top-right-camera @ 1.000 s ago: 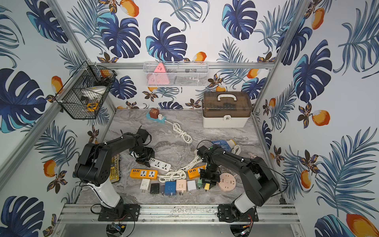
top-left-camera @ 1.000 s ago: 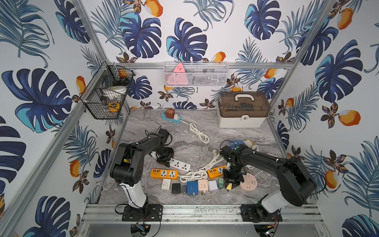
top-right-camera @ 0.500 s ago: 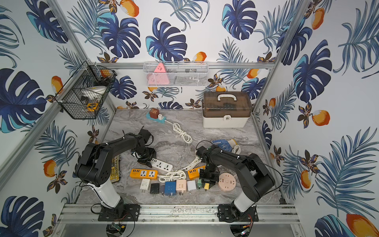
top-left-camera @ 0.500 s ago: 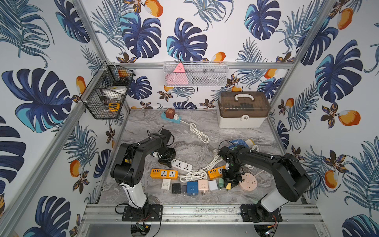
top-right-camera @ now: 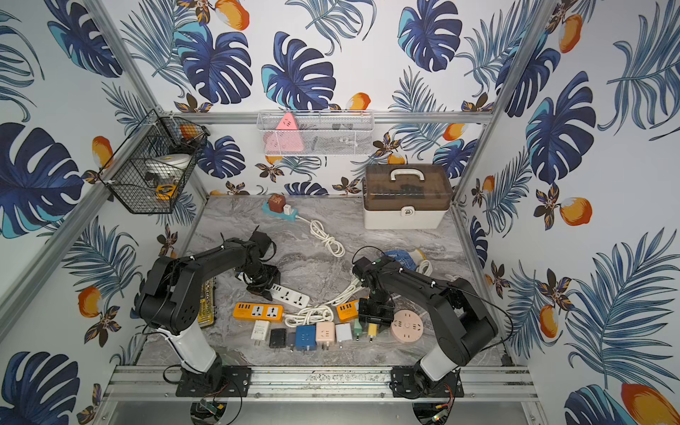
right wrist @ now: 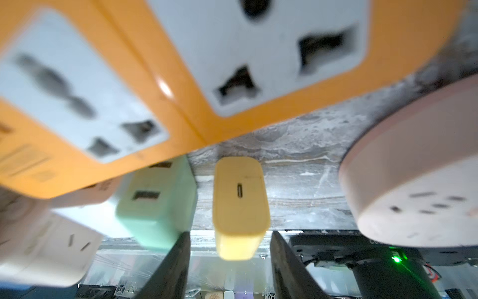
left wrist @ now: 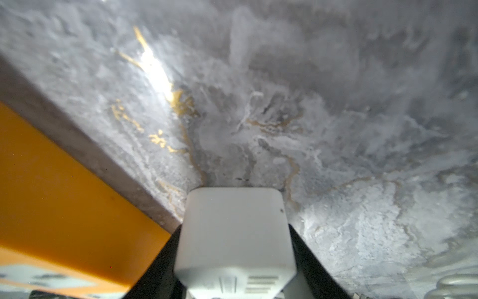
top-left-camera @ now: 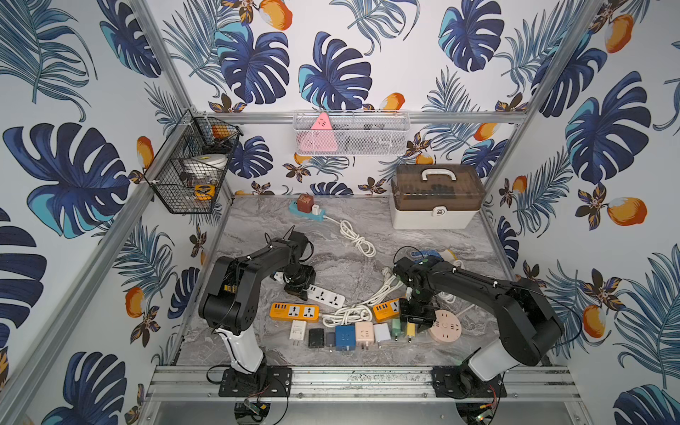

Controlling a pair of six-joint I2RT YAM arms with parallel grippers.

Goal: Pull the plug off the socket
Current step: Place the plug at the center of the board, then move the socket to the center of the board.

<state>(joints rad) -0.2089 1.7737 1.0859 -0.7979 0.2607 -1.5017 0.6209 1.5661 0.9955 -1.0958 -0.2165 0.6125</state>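
Your small yellow plug (right wrist: 240, 207) lies flat at the 3 o'clock end of a row of eight plugs (top-left-camera: 344, 336), at 5 o'clock from one of two orange socket strips (top-left-camera: 386, 308). Your right gripper (right wrist: 230, 240) stands open around it, holding nothing; your left gripper (left wrist: 234, 227) squeezes the one white strip (top-left-camera: 325, 296).

Marble tabletop (top-left-camera: 349, 268): white power strip (top-left-camera: 325, 296), orange strips (top-left-camera: 294, 312), charger row (top-left-camera: 344, 336), storage box (top-left-camera: 436, 209).
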